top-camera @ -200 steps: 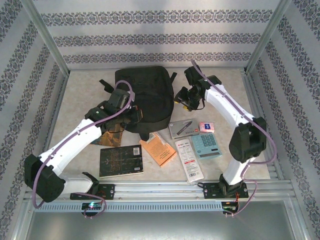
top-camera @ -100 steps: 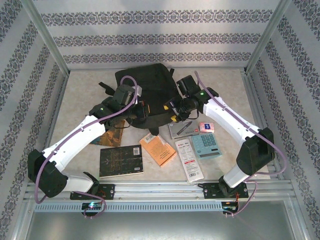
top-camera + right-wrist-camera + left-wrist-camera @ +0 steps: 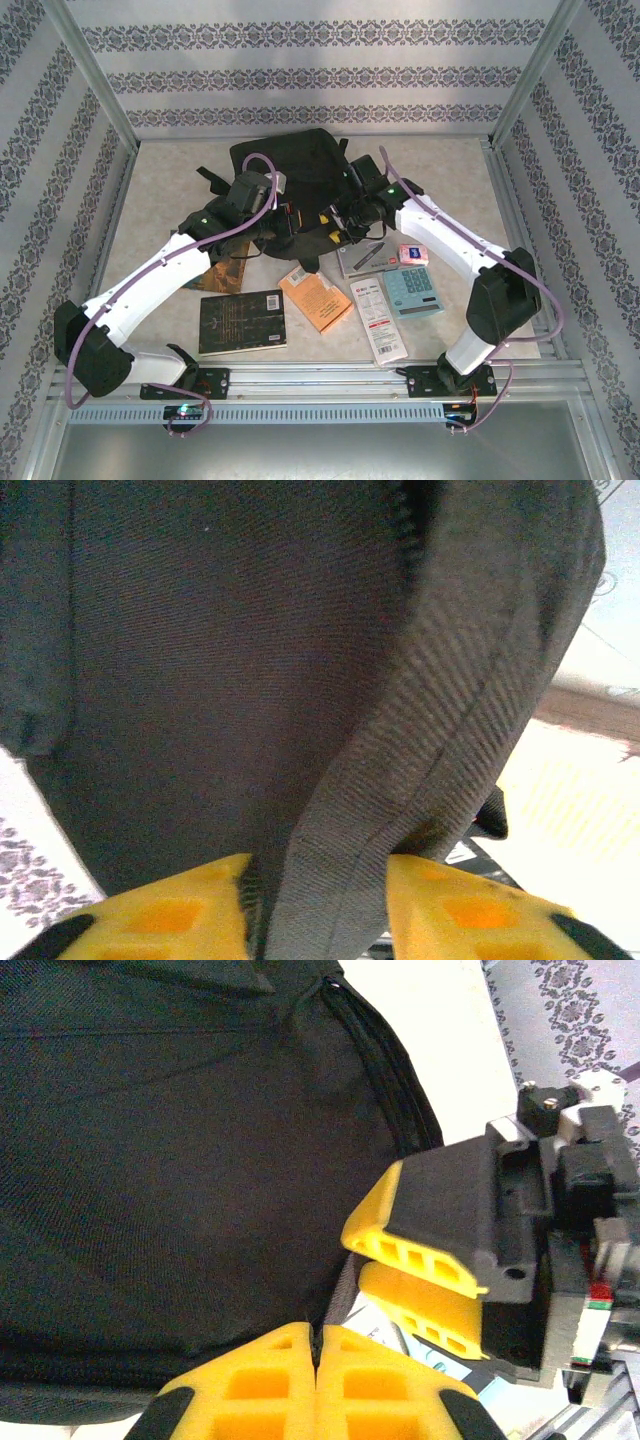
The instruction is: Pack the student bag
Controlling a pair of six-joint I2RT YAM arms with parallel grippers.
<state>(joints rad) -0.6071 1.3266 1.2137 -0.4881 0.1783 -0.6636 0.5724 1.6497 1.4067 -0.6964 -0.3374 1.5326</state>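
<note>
Evidently the opening of the bag is the step in hand, with nothing packed yet. Starting at the left, the left gripper (image 3: 316,1345) sits at the near edge of the student bag (image 3: 295,165), at about seven o'clock on it. Its yellow fingers are pressed flat together, and I cannot make out anything caught between them. The bag is a black soft pack lying flat on the table (image 3: 160,190) toward twelve o'clock, its zip seam curving along the rim in the left wrist view. At about five o'clock on the bag, the right gripper (image 3: 318,880) is closing around a raised fold of the fabric beside the zip, and the cloth fills the gap between its fingers. Nearer the arms, from seven round to four o'clock, the loose things lie in a row: a dark book (image 3: 242,322), an orange booklet (image 3: 315,300), a white packet (image 3: 378,320), a calculator (image 3: 412,290) and, just beyond it, a pink eraser (image 3: 412,254) beside a grey case (image 3: 360,258). The next move likely calls for the right gripper to finish its pinch and lift the flap up. The left one would then have to find the zip pull or the opposite lip, so the mouth gapes wide enough for the book.
</note>
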